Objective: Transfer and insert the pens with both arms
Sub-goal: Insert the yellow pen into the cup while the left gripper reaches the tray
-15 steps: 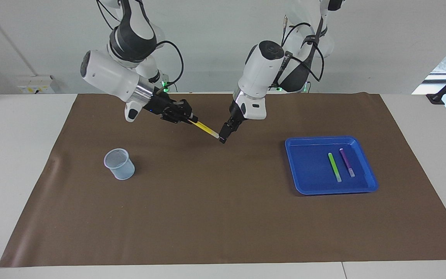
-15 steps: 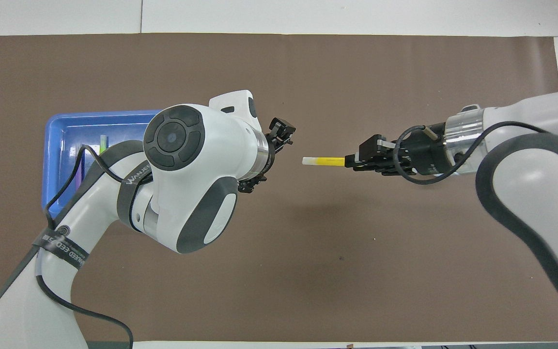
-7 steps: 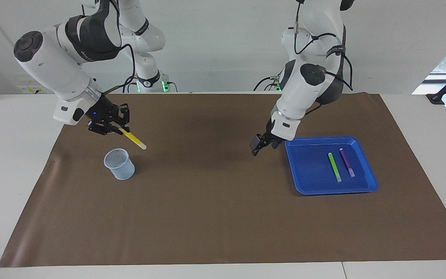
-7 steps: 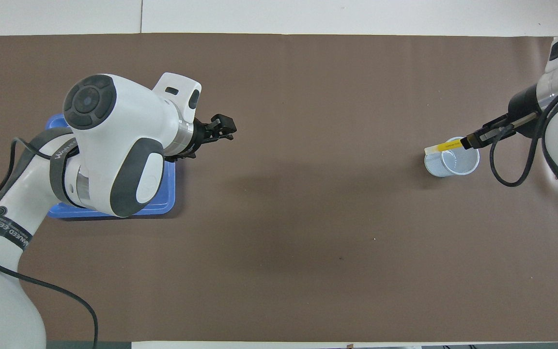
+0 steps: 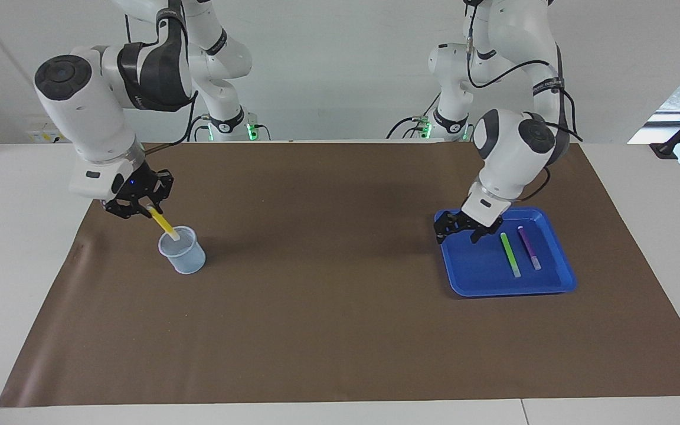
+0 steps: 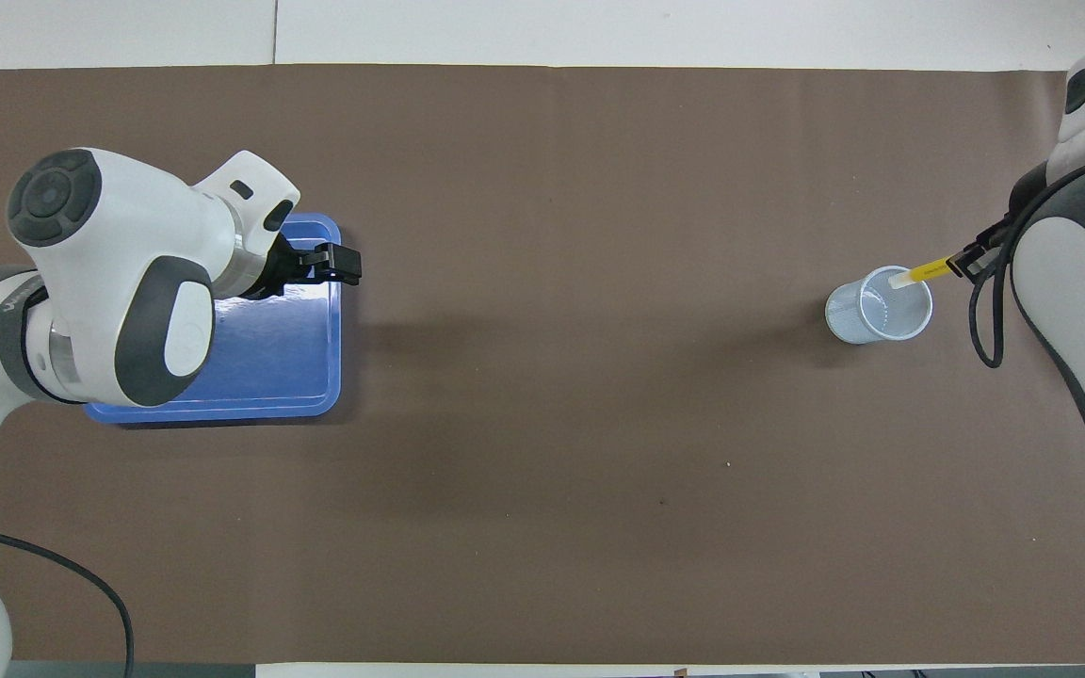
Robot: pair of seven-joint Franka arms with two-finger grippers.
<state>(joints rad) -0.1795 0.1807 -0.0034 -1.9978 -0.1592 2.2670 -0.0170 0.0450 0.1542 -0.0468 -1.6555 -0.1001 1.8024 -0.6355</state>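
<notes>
My right gripper (image 5: pixel 150 208) clenches the yellow pen (image 5: pixel 163 223) tilted at five o'clock into the cup (image 5: pixel 182 250); my left gripper (image 5: pixel 461 229) hangs unclenched over the tray (image 5: pixel 558 282).

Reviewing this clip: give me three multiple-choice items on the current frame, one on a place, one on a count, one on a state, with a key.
1. Where is the yellow pen's pale tip?
A. at the cup's mouth
B. in the tray
C. flat on the mat

2. How many pens lie in the blue tray?
A. one
B. two
C. three

3. The right hand is:
A. open
B. shut on the yellow pen
C. resting on the table

Key: A, the tip meets the cup rim; B, green pen and purple pen; B, it grips the pen's upper end.
</notes>
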